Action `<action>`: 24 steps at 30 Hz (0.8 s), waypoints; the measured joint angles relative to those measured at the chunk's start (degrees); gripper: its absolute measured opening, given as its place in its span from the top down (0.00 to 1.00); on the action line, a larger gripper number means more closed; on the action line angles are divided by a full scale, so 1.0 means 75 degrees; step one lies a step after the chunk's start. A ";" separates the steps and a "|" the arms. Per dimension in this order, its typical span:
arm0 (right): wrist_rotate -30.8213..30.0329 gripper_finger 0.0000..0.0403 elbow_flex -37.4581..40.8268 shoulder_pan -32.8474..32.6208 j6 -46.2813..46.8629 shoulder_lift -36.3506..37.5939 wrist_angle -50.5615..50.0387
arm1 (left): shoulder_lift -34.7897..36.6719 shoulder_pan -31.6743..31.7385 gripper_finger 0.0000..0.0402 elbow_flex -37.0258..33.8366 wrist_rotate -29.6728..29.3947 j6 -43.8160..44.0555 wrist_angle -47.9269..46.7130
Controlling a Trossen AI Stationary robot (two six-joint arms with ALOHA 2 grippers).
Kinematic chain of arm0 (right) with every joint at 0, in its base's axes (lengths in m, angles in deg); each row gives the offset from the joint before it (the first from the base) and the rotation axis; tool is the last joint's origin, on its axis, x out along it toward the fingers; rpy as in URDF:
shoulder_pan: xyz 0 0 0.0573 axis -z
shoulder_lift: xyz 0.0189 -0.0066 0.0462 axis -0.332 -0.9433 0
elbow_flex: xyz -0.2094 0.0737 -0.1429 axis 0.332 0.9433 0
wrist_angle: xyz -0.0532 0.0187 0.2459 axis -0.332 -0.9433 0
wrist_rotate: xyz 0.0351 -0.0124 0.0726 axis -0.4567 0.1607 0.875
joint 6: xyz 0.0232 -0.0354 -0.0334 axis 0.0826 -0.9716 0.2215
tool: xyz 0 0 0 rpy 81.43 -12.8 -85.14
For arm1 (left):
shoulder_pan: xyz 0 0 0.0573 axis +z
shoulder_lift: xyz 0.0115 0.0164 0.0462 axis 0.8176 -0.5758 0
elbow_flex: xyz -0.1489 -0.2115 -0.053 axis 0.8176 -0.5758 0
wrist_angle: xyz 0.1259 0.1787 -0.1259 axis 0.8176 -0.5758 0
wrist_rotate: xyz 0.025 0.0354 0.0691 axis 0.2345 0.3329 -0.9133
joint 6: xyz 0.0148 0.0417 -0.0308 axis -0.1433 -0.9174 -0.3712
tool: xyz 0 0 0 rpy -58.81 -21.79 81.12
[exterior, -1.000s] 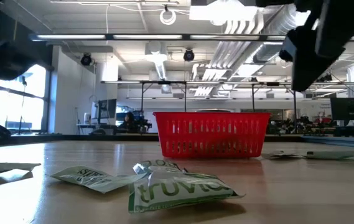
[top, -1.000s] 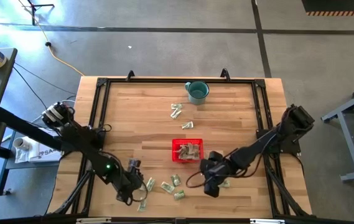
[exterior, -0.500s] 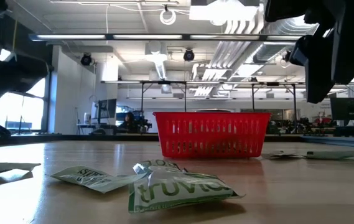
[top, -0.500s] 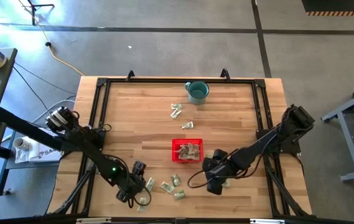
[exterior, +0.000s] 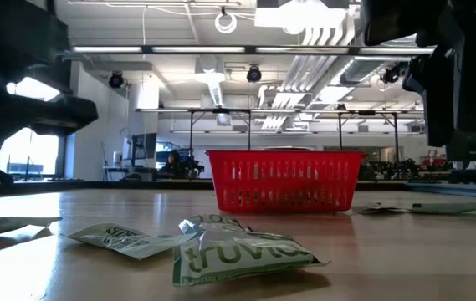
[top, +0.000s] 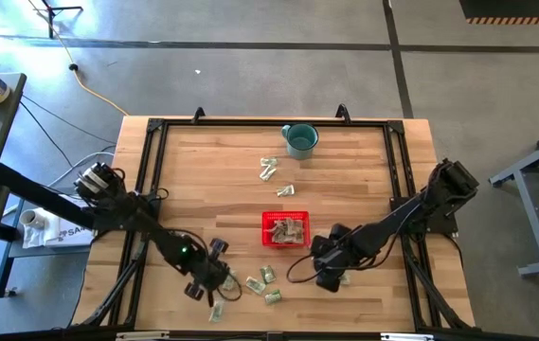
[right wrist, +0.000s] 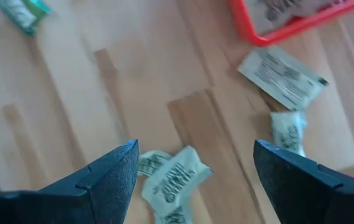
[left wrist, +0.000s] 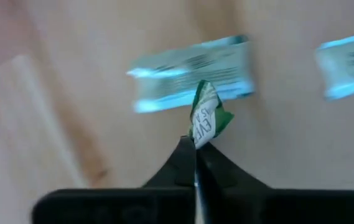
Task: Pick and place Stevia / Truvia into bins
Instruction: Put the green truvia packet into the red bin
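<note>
Several pale Stevia / Truvia packets (top: 267,279) lie flat on the wooden table near its front edge, and a few more (top: 269,169) lie farther back. The red mesh bin (top: 285,228) stands mid-table with packets inside. My left gripper (top: 216,281) is down at the front-left packets, shut on one crumpled packet (left wrist: 204,121). My right gripper (right wrist: 195,186) hangs open just right of the bin, pointing down. A crumpled packet (right wrist: 172,177) lies on the wood below the gap between its fingers, untouched. My left gripper pinches one end of a crumpled green-and-white packet (left wrist: 196,138) between its two fingertips, at their free ends only. The fingers slant steeply down from above. The rest of the packet sticks out past the tips. I cannot tell whether it is clear of the table.
A teal mug (top: 299,140) stands at the table's far edge. Black rails (top: 146,189) frame the table on both sides. In the low view a Truvia packet (exterior: 238,255) lies close in front of the camera. Two flat packets (right wrist: 282,78) lie beside the bin's corner.
My left gripper has moved toward the table's right edge and down, onto the packets at the front left. My right gripper has tipped more steeply downward, moving a little to the right and farther back.
</note>
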 joint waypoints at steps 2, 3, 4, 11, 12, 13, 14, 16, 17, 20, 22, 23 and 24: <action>-0.0194 0.24 0.0000 -0.0079 0.0235 0.0000 -0.0266 | 0.0041 0.0190 0.94 0.0134 -0.0067 0.0036 -0.0442; -0.0314 0.24 0.0000 -0.0135 0.0350 0.0000 -0.0445 | 0.0091 0.0262 0.92 0.0239 -0.0239 0.0038 -0.0871; -0.0474 0.24 0.0000 -0.0213 0.0491 0.0007 -0.0627 | 0.0148 0.0358 0.90 0.0378 -0.0398 0.0036 -0.1381; -0.1603 0.24 0.0000 -0.0688 0.1504 0.0316 -0.1995 | 0.0681 0.1610 0.93 0.1374 -0.1333 -0.1143 -0.2579; -0.1725 0.24 0.0000 -0.0720 0.1618 0.0374 -0.2164 | 0.0752 0.1859 0.95 0.1479 -0.1377 -0.1375 -0.2451; -0.1792 0.24 0.0000 -0.0752 0.1667 0.0416 -0.2269 | 0.0777 0.2112 0.95 0.1569 -0.1383 -0.1607 -0.2167; -0.1832 0.24 0.0000 -0.0776 0.1672 0.0457 -0.2354 | 0.0770 0.2371 0.95 0.1646 -0.1373 -0.1828 -0.1747; -0.1854 0.24 0.0000 -0.0773 0.1651 0.0499 -0.2474 | 0.0742 0.2842 0.94 0.1706 -0.0996 -0.2260 -0.1055; -0.1859 0.24 0.0000 -0.0770 0.1636 0.0504 -0.2500 | 0.0688 0.3050 0.93 0.1707 -0.0656 -0.2420 -0.0635; -0.1782 0.24 0.0000 -0.0770 0.1612 0.0504 -0.2519 | 0.0384 0.3526 0.87 0.1744 0.0751 -0.2535 0.0621; -0.1636 0.24 0.0024 -0.0770 0.1622 0.0504 -0.2477 | 0.0097 0.3673 0.81 0.1734 0.1379 -0.2324 0.1248; -0.1525 0.24 0.0037 -0.0770 0.1622 0.0501 -0.2451 | -0.0005 0.3692 0.78 0.1736 0.1409 -0.2160 0.1345; -0.1451 0.24 0.0075 -0.0770 0.1621 0.0501 -0.2373 | -0.0053 0.3689 0.74 0.1724 0.1383 -0.2025 0.1291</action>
